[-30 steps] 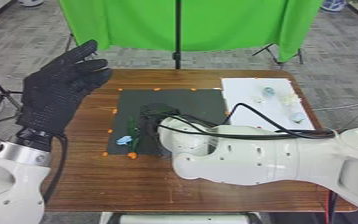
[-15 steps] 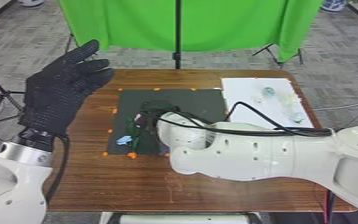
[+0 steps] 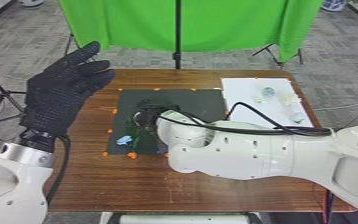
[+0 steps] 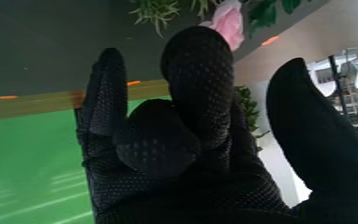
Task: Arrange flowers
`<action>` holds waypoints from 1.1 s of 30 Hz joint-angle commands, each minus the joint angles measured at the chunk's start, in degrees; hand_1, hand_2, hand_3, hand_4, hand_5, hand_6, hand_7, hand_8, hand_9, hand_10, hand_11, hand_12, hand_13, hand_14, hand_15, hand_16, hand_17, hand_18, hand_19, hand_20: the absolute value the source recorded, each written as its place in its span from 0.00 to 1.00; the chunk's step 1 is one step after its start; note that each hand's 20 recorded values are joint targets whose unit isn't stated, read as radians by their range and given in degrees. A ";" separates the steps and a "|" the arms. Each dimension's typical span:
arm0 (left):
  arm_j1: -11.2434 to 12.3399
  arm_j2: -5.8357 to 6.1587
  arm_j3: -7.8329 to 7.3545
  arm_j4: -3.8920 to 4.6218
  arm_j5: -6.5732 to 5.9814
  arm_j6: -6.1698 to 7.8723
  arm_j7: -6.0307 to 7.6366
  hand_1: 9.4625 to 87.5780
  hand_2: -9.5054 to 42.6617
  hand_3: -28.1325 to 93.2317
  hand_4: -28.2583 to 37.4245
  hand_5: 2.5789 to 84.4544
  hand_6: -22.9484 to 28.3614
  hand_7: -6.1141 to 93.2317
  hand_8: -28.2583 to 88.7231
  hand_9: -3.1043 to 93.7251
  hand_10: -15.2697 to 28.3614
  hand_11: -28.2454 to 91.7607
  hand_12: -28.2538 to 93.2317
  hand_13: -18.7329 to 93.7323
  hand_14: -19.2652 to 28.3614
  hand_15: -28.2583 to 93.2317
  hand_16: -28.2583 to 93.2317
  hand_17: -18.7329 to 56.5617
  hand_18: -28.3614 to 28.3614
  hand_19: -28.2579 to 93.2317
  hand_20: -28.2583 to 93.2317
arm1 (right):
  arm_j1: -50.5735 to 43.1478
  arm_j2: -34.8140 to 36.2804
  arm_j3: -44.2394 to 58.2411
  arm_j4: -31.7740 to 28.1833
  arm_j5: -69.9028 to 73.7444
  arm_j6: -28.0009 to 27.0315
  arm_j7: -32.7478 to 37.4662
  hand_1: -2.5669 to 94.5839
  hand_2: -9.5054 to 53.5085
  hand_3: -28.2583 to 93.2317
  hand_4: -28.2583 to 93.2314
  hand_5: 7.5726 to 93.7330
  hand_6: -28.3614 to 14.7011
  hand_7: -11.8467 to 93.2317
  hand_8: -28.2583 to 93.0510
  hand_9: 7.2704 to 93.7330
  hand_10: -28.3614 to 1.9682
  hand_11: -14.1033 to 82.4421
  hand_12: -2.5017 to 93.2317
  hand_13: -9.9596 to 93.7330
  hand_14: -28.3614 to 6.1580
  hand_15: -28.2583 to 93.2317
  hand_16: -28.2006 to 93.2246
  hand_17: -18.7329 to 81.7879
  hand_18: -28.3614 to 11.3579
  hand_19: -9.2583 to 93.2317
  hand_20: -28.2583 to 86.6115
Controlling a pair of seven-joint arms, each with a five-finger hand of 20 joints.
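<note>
In the head view, I judge my arranging to be partly done: a blue flower [image 3: 124,140] and green stems [image 3: 135,134] lie on the dark mat [image 3: 203,103], which I take for the place where the arrangement is being built. On the white sheet [image 3: 237,92] across the desk [image 3: 220,192], a small blue bloom [image 3: 269,91], a pale flower [image 3: 290,100] and another bluish one [image 3: 297,118] lie apart from one another, so I count those as probably left to bring over. All of these rest on the mat or the sheet, not standing in a container. My left hand [image 3: 62,95] hangs over the desk's left side, fingers extended and empty, while my right hand [image 3: 152,108] is low over the mat, near the stems. In the right wrist view, that hand has its fingers mostly straight, one folded inward, and the thumb well apart; leafy greenery [image 4: 246,107] shows beyond them, and I can't tell whether I touch it. Past my fingertips are a pink flower [image 4: 229,24], broad green leaves [image 4: 263,14] and feathery sprigs [image 4: 156,10].
</note>
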 commanded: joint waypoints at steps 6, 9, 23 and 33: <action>4.12 -1.38 -2.37 -1.01 0.55 1.48 -1.01 0.20 0.31 0.88 0.13 0.43 0.64 0.22 0.15 0.39 0.85 0.48 0.33 0.38 1.00 0.65 0.16 0.14 0.94 0.70 0.45 | -0.66 3.40 3.00 -4.17 -1.32 7.30 -2.84 0.24 0.33 0.93 0.07 0.33 0.64 0.25 0.12 0.87 0.46 0.60 0.22 0.85 0.54 0.86 0.39 0.46 0.14 0.91 0.38; 5.59 -1.70 -3.37 -1.39 0.73 1.30 -0.68 0.19 0.31 0.88 0.13 0.43 0.64 0.22 0.15 0.39 0.85 0.48 0.33 0.38 1.00 0.65 0.16 0.14 0.94 0.70 0.45 | 0.40 6.35 3.01 -6.75 -1.71 11.42 -3.45 0.24 0.33 0.92 0.07 0.39 0.62 0.25 0.13 0.84 0.45 0.55 0.21 0.83 0.52 0.82 0.37 0.46 0.13 0.90 0.36; 11.12 -2.09 -6.27 -2.03 0.96 2.77 0.37 0.15 0.31 0.86 0.07 0.43 0.62 0.22 0.16 0.37 0.84 0.48 0.33 0.36 1.00 0.65 0.16 0.06 0.91 0.62 0.42 | -15.93 21.48 26.16 -16.95 -6.67 9.77 8.45 0.23 0.28 0.87 0.05 0.31 0.59 0.22 0.14 0.63 0.25 0.34 0.16 0.72 0.34 0.74 0.31 0.46 0.06 0.87 0.25; 12.13 -3.35 -6.69 -2.59 1.18 3.83 -0.38 0.15 0.31 0.85 0.04 0.42 0.61 0.21 0.16 0.35 0.83 0.47 0.34 0.35 0.99 0.64 0.17 0.03 0.90 0.60 0.40 | -29.30 26.73 43.82 -17.70 -13.11 4.76 21.71 0.25 0.28 0.83 0.06 0.40 0.50 0.21 0.15 0.73 0.21 0.37 0.17 0.82 0.36 0.76 0.32 0.53 0.03 0.95 0.14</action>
